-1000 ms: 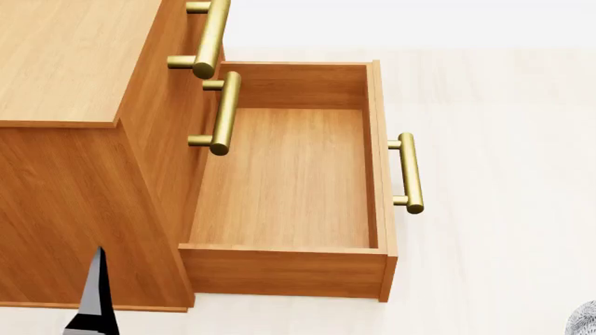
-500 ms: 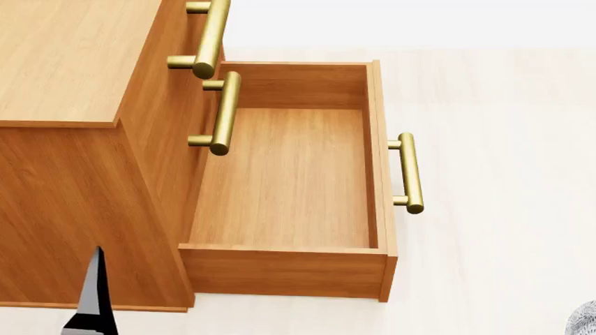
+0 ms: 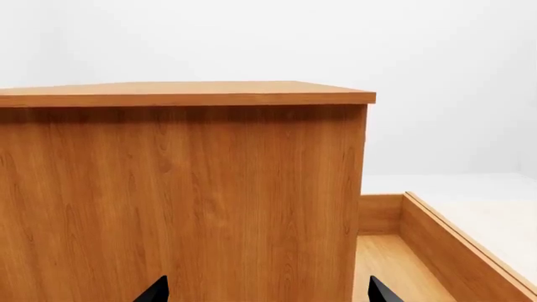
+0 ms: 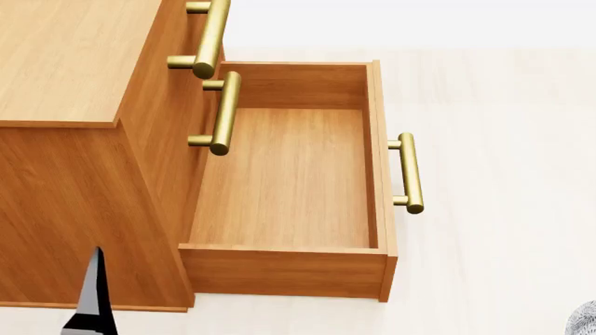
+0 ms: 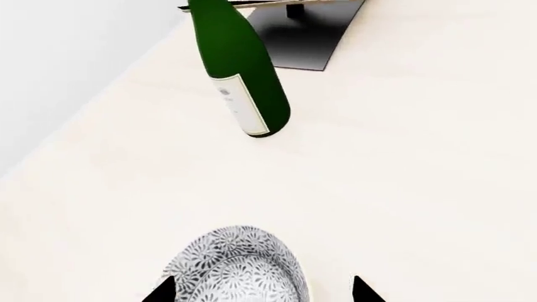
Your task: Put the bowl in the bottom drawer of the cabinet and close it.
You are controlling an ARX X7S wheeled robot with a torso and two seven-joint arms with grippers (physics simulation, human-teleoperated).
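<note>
The bowl (image 5: 235, 267) sits out on the pale surface (image 5: 403, 176), not in the drawer, with the right hand (image 5: 261, 290) poised over it, its two dark fingertips spread wide either side of the rim and gripping nothing. A green bottle (image 5: 239, 69) lies further out on that surface, well apart from the bowl. Over at the cabinet (image 4: 75, 63) the bottom drawer (image 4: 289, 181) is pulled fully out, bare inside, and the left hand (image 3: 264, 290) faces the cabinet's side wall, fingertips spread apart, grasping nothing.
</note>
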